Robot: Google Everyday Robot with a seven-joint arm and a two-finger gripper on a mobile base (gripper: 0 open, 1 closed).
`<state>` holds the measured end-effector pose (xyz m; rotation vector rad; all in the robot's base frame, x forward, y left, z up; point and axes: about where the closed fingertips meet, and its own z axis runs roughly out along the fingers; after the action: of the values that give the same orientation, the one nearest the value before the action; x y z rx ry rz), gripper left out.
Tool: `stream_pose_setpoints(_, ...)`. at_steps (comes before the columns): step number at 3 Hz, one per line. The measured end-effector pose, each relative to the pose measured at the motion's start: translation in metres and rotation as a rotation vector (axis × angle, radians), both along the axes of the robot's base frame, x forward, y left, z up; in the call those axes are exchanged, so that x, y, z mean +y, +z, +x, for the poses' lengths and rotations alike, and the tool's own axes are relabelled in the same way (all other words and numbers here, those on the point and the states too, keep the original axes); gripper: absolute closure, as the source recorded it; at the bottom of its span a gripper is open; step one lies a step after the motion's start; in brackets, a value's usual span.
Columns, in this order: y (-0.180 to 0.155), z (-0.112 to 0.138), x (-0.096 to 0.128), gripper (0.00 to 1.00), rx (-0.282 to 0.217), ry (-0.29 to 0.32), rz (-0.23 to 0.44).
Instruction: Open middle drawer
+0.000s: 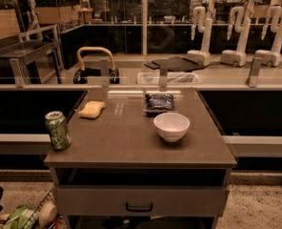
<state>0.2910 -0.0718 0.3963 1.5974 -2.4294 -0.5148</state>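
Observation:
The middle drawer [179, 200] is a wide grey front below the cabinet top, with a small black curved handle [139, 207] at its centre. It looks shut, flush with the cabinet frame. Above it is a dark open recess [141, 176] without a front panel. My gripper is not in view in the camera view.
On the cabinet top [126, 142] stand a green soda can [58, 130], a yellow sponge [92, 109], a dark snack bag [159, 102] and a white bowl [171, 126]. A basket with items [26, 217] sits on the floor at lower left. Other robots [236, 32] stand behind a railing.

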Motion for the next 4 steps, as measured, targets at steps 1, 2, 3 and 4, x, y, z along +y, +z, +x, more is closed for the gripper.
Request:
stream_pose_setpoints(1,0.0,0.001,0.0,0.17,0.0,0.0,0.0)
stream_pose_setpoints(2,0.0,0.001,0.0,0.0,0.0,0.0,0.0)
stream_pose_setpoints(3,0.024,0.014,-0.009,0.0,-0.039,0.005,0.012)
stream_pose_setpoints(4,0.076,0.047,-0.031,0.0,-0.111,0.003,0.021)
